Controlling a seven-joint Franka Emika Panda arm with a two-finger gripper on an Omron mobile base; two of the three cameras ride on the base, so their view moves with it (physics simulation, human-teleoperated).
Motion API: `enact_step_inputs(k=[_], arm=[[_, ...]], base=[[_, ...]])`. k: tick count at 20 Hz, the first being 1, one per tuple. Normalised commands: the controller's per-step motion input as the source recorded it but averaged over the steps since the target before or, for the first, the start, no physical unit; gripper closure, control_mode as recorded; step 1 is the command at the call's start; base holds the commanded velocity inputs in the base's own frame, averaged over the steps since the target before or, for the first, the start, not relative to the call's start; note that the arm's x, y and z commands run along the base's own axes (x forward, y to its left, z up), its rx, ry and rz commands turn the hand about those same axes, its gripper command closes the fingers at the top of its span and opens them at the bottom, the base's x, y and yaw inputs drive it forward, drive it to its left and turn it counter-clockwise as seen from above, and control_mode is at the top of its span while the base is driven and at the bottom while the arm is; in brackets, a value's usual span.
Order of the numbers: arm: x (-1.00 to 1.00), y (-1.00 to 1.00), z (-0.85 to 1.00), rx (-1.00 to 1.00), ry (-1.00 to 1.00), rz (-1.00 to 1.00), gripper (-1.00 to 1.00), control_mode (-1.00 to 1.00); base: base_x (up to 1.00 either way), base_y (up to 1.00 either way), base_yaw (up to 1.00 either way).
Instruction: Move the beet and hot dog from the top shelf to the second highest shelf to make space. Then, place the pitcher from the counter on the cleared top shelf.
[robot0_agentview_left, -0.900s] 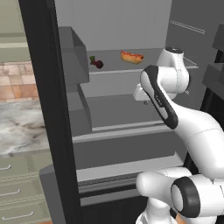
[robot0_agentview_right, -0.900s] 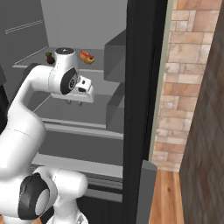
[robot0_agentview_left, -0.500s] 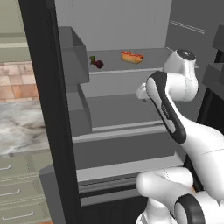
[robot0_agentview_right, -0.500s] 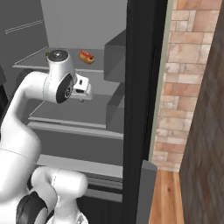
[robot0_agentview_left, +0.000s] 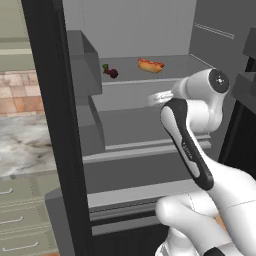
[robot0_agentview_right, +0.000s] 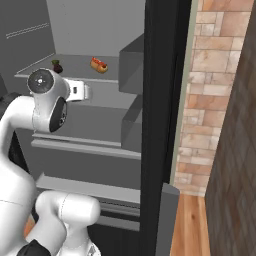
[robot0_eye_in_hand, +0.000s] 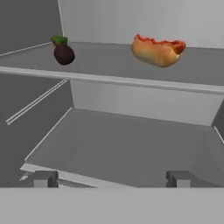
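The beet (robot0_eye_in_hand: 64, 52) sits at the left of the top shelf (robot0_eye_in_hand: 131, 81), and the hot dog (robot0_eye_in_hand: 158, 50) lies to its right. Both also show on this shelf in the base views: beet (robot0_agentview_left: 112, 73) (robot0_agentview_right: 57, 66), hot dog (robot0_agentview_left: 150, 65) (robot0_agentview_right: 99, 64). My gripper (robot0_eye_in_hand: 111, 178) is open, its fingertips (robot0_eye_in_hand: 43, 178) wide apart with nothing between them. It hovers in front of the fridge, just below the top shelf's lip and above the second highest shelf (robot0_eye_in_hand: 127, 148), and is seen as gripper (robot0_agentview_left: 159, 97) (robot0_agentview_right: 82, 91). The counter (robot0_agentview_left: 25, 150) lies left of the fridge. The pitcher is out of view.
Grey door bins (robot0_agentview_left: 82, 60) jut out left of the shelves. The black fridge door edge (robot0_agentview_left: 55, 125) stands between fridge and counter. Sage-green drawers (robot0_agentview_left: 20, 220) lie under the counter. A brick wall (robot0_agentview_right: 215, 100) rises to the right.
The arm's upper joints have sunk lower and the hand has lifted slightly toward the top shelf's lip. The beet and hot dog have not moved.
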Motion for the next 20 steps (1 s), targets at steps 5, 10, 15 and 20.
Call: enact_step_inputs(k=[5,10,15,20], arm=[[0.2,0.43,0.6,0.0,-0.2,0.04,-1.0,-1.0],[0.53,0.46,0.31,0.0,-0.09,0.04,-1.0,-1.0],[0.66,0.34,0.21,0.02,0.0,0.0,-1.0,-1.0],[0.58,0.25,0.21,0.01,0.04,0.0,-1.0,-1.0]], base=[[0.0,0.0,0.0],[0.0,0.0,0.0],[0.0,0.0,0.0],[0.0,0.0,0.0]])
